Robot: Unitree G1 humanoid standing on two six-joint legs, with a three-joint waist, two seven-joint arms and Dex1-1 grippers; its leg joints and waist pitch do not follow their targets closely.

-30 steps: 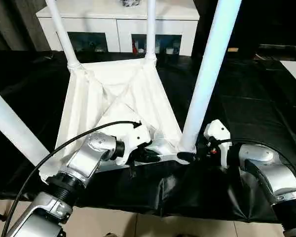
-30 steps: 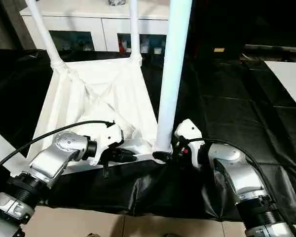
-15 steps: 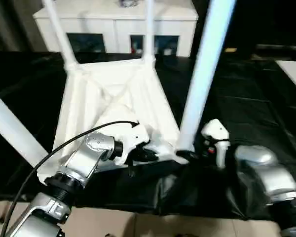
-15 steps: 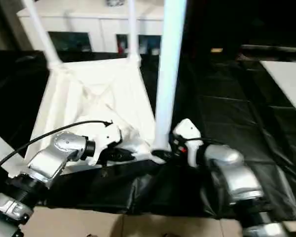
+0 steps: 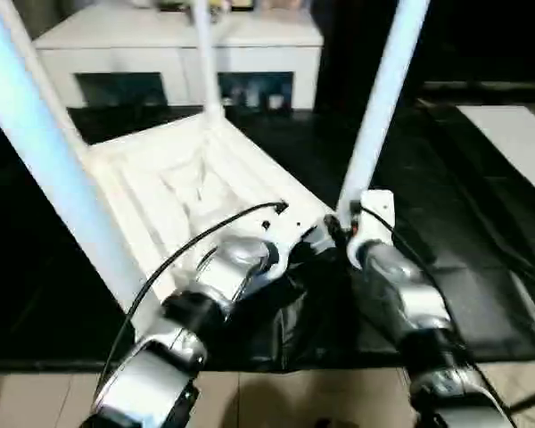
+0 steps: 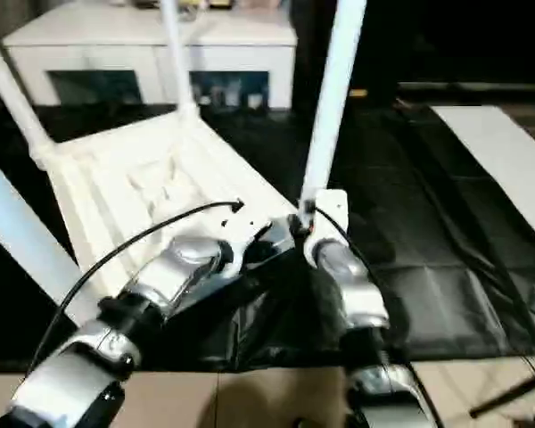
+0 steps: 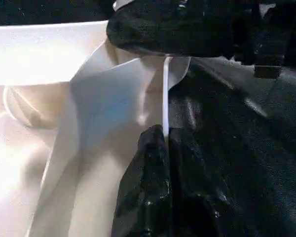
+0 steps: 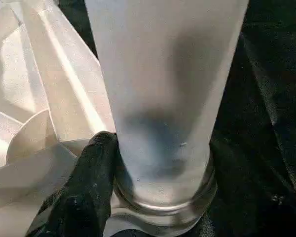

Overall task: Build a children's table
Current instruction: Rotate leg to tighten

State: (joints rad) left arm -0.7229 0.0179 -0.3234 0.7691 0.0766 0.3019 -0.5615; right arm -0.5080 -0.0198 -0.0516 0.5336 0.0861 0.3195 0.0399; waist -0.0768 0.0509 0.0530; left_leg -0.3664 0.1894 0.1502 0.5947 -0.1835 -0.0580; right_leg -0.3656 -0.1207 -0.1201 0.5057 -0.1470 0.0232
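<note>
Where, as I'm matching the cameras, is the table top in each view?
Left eye: table top, centre-left, upside down.
Right eye: centre-left.
Left wrist: its thin rim, pinched by the left gripper.
Right wrist: ribbed underside beside the leg.
Shared landmark: the black cloth.

Upturned table (image 5: pixel 187 178) before cabinet (image 5: pixel 174 45)

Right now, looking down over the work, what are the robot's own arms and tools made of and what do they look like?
Both forearms are rounded silver metal with black ribbed collars near the elbows. Each wrist ends in a white plastic housing. A thin black cable arcs over the left arm. The left tool has two glossy black fingers; the right tool shows one matching black finger.
</note>
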